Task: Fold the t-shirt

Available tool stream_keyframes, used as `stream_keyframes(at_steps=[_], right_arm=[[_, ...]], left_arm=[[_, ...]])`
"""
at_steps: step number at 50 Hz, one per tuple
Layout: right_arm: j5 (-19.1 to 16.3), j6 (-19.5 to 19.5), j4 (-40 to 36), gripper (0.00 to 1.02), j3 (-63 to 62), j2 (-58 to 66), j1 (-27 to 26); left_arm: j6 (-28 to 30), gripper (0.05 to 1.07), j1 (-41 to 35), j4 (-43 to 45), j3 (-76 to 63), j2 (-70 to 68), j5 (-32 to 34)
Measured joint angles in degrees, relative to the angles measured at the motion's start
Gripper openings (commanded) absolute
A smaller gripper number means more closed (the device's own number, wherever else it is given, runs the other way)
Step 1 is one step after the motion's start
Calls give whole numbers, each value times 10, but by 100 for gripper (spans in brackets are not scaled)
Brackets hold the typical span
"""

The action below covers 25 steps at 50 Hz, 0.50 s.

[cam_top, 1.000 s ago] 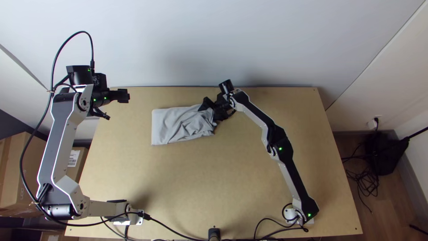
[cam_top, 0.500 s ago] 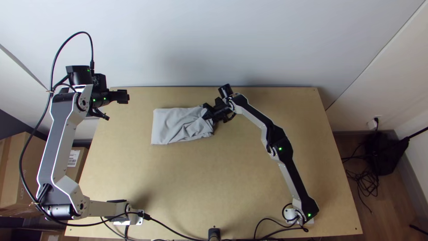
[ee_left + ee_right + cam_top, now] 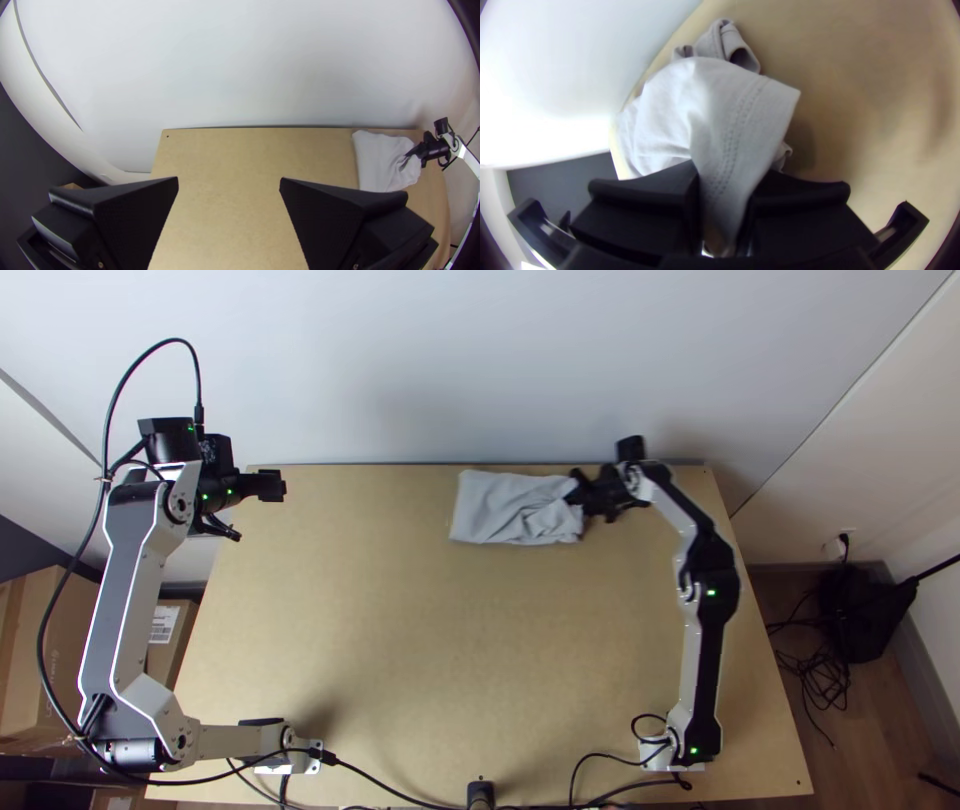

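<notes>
- Far left, beside the counter [image 3: 400, 670]: cardboard boxes [image 3: 35, 670], one with a white label [image 3: 164, 624] on it.
- Left arm [image 3: 130, 600]: base near the counter's near left corner. The links extend outside the left edge, then up toward the far left corner. A black cable [image 3: 72, 570] loops alongside the links.
- Left claw [image 3: 276, 485]: raised near the far left corner, well apart from the cloth. State: wide, with nothing between the fingers. In the left wrist view, bare counter is visible through the gap of the claw [image 3: 229, 178].
- Near edge, around the middle: a black fitting [image 3: 481, 795].
- T-shirt [image 3: 505, 510]: grey, close to the far edge, just right of the middle. It lies as a compact folded bundle; the left end is flat and squared, the right end wrinkled and bunched. I cannot tell how many layers it has.
- Right claw [image 3: 574, 487]: at the bundle's right end, toward the far right corner. State: holding the t-shirt, with a stitched band [image 3: 732, 145] of fabric pinched between the fingers.
- Right arm [image 3: 690, 660]: base near the near right corner, links extending toward the far edge.
- Far right, floor: tangled black cables [image 3: 826, 682] below a wall outlet [image 3: 836, 549].
</notes>
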Motion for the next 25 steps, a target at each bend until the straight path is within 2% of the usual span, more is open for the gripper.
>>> stream_keyframes(at_steps=[11, 18, 19, 21, 23, 24, 25], right_arm=[[2, -38, 9, 2, -59, -46, -161], [2, -70, 10, 4, -71, -50, -242], [3, -75, 10, 9, -73, -50, -250], [2, -85, 10, 31, -76, -50, -264], [2, -95, 9, 63, -78, -50, -273], [3, -100, 9, 82, -80, -50, -278], [2, -107, 9, 94, -82, -50, -281]], left_arm=[[0, 103, 0, 0, 0, -5, 0], [0, 103, -7, 0, 0, -5, 0], [0, 103, -9, 0, 0, -5, 0], [0, 103, -13, 0, 1, -5, 0], [0, 103, -17, 0, 2, -5, 0], [0, 103, -19, 1, 2, -5, 0], [-1, 103, -21, 0, 3, -5, 0]])
